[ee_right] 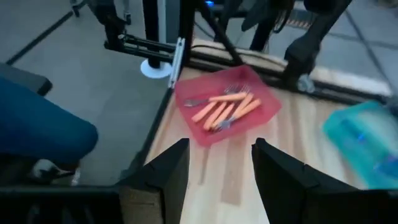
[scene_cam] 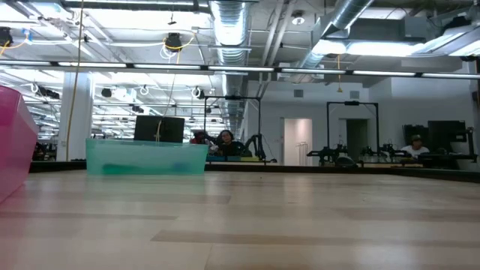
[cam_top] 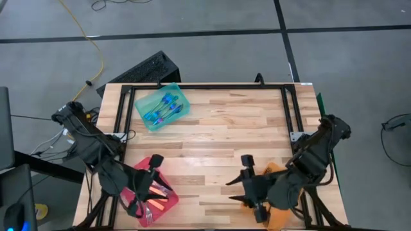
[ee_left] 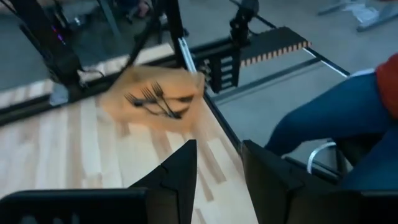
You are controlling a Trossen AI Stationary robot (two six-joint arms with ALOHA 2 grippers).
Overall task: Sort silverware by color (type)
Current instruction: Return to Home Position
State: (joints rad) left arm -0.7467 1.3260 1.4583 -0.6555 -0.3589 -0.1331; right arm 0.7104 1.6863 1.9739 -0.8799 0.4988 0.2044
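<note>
Blue-handled forks [cam_top: 164, 107] lie in a teal tray [cam_top: 178, 114] at the table's far left. Orange-handled forks [ee_right: 225, 109] lie in a red tray [ee_right: 263, 109] at the near left. Black forks [ee_left: 154, 100] lie in an orange tray [ee_left: 122, 87] at the near right. My left gripper [cam_top: 159, 176] hovers open over the red tray, facing the table's right [ee_left: 217, 168]. My right gripper [cam_top: 240, 182] hovers open beside the orange tray [cam_top: 275, 171], facing left [ee_right: 221, 167]. Neither holds a fork. The low view shows no gripper.
A black metal frame [cam_top: 212, 86] runs along the table's far edge and sides. A person's blue-clad leg [ee_left: 329, 121] shows beyond the table's near edge, also as a leg [ee_right: 37, 127] in the right wrist view. Bare wood [cam_top: 225, 135] lies between the trays.
</note>
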